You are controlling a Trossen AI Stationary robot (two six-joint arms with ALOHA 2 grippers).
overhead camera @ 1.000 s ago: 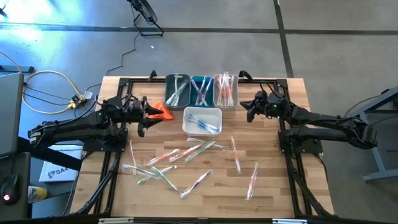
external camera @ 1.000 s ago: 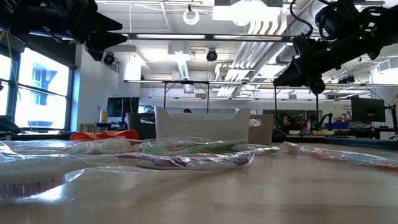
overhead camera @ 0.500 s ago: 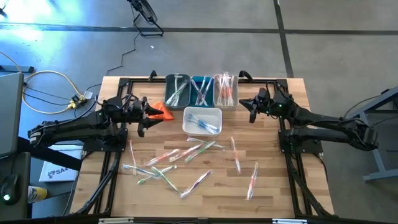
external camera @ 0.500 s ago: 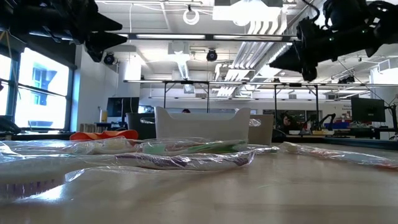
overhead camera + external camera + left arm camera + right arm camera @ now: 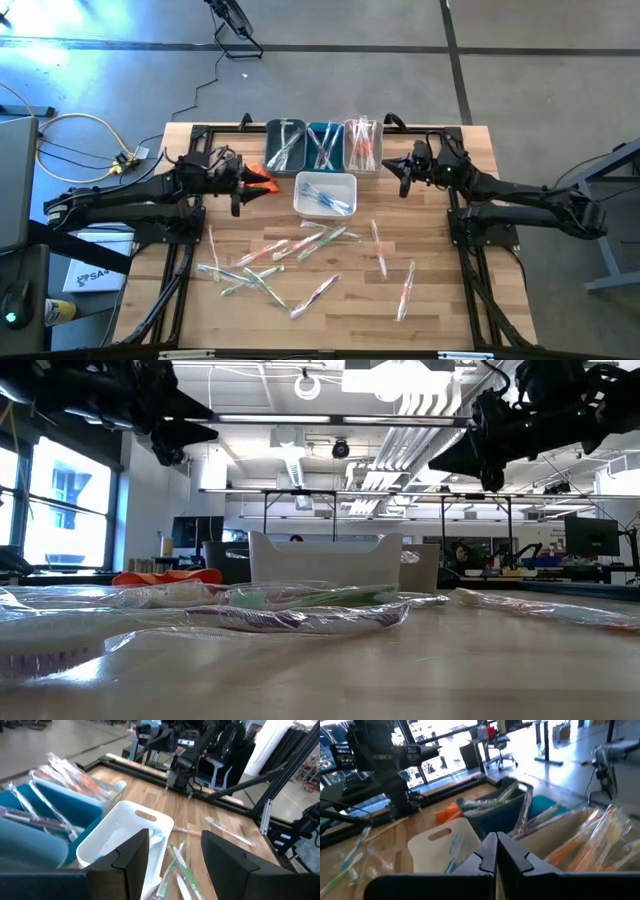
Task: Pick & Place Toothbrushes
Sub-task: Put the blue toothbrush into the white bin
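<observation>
Several wrapped toothbrushes lie scattered flat on the wooden table, near its middle and front; in the low view one lies close by. More stand in three bins at the far edge and lie in a white bin. My left gripper hovers open, above the table left of the white bin, beside an orange cloth. My right gripper hovers shut and empty to the right of the clear bin, pointing toward the bins.
A dark green bin, a blue bin and the clear bin stand in a row at the far edge, with the white bin just in front of them. Black frame rails run along both table sides. Bare wood lies at the near right.
My left gripper has moved a little toward the table's right, closer to the white bin, staying open. My right gripper has risen slightly and tipped its fingers up toward level, staying shut. The toothbrushes have kept still.
</observation>
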